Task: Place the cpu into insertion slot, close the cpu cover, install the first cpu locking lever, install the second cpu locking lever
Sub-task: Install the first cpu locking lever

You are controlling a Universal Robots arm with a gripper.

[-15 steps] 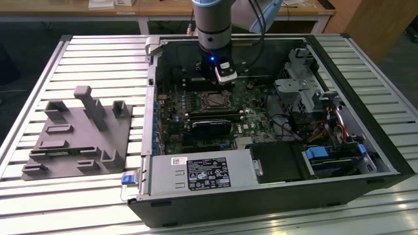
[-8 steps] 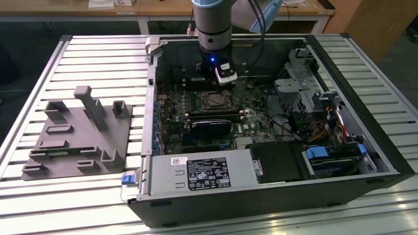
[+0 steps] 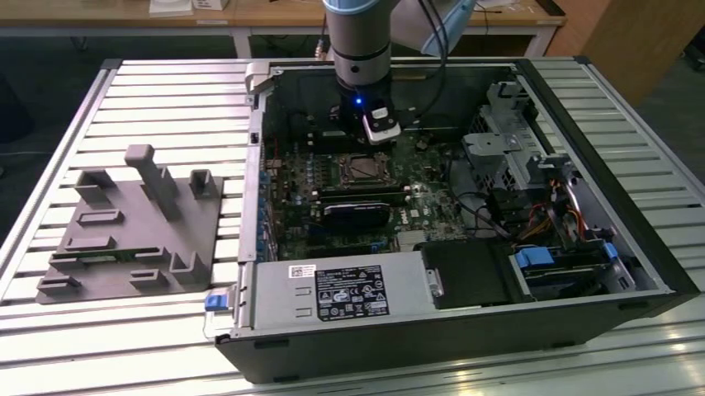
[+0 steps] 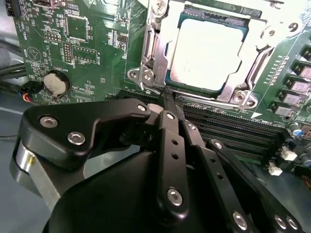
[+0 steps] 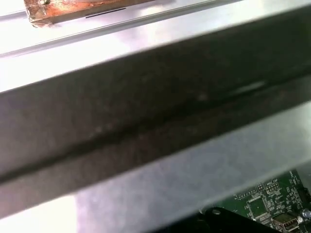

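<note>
In the second wrist view the cpu (image 4: 206,51) lies flat in the insertion slot (image 4: 233,92), metal top up, with the cpu cover (image 4: 154,53) closed around it as a silvery frame; the gripper (image 4: 166,93) has its black fingers (image 4: 171,121) drawn together to one tip just beside the socket's near corner, gripping nothing. The chip is square, no long axis, edges parallel to the socket rim. Count: one cpu, one socket, one cover, one computer case (image 3: 617,285) on the slatted worktop (image 3: 165,99).
</note>
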